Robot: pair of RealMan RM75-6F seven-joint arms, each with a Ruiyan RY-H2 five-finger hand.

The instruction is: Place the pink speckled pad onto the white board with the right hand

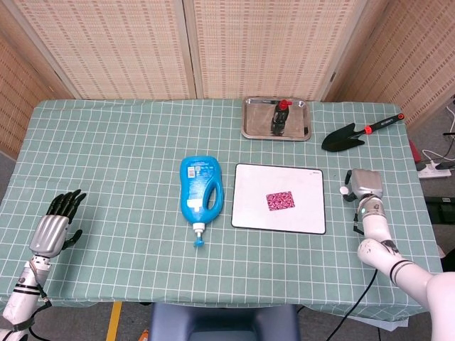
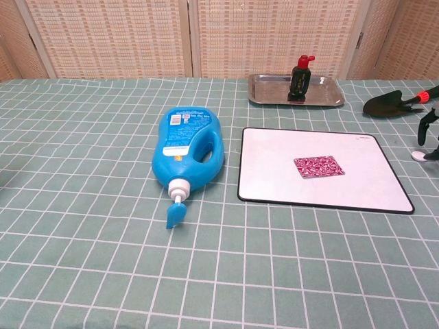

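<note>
The pink speckled pad [image 1: 281,200] lies flat near the middle of the white board [image 1: 249,209], also seen as the pad [image 2: 318,166] on the board [image 2: 274,178] in the chest view. My right hand [image 1: 367,185] hovers just right of the board, back facing up, holding nothing. Its dark fingers [image 2: 425,127] point down at the chest view's right edge, apart from each other. My left hand [image 1: 57,223] hovers over the table's near left with its fingers spread and nothing in it.
A small white disc [image 1: 343,190] lies between the board and my right hand. A blue detergent bottle [image 1: 201,188] lies on its side left of the board. At the back stand a metal tray [image 1: 254,128] with a dark bottle [image 1: 279,117], and a black trowel [image 1: 345,134].
</note>
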